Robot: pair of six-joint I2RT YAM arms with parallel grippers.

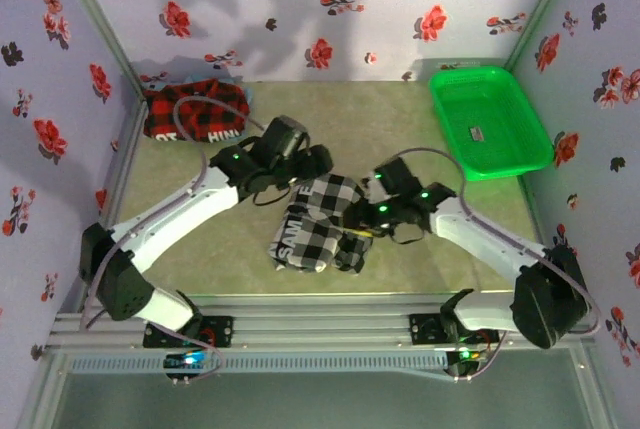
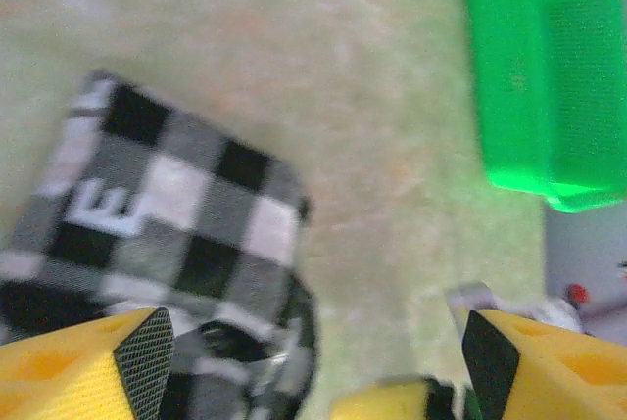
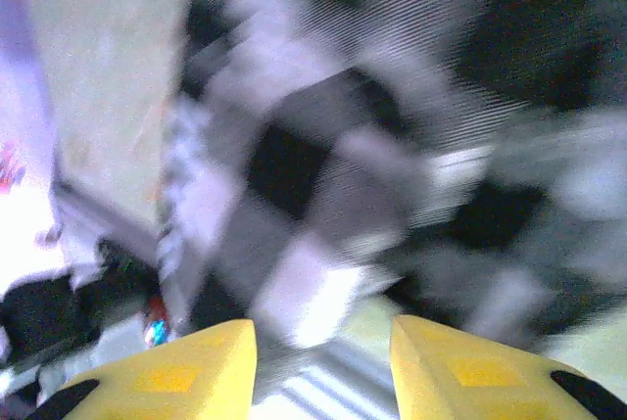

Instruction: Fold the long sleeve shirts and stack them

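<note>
Folded checked shirt (image 1: 318, 221) lies between the grippers, long axis diagonal, near-left to far-right. Jaws: left gripper (image 2: 313, 366) wide, right gripper (image 3: 323, 366) narrower, both empty.

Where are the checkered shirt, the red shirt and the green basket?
checked shirt (image 1: 318, 217): top view, middle of the folded cloth.
red plaid shirt (image 1: 205, 121): top view, middle of the bundle.
green basket (image 1: 505, 166): top view, near rim.
</note>
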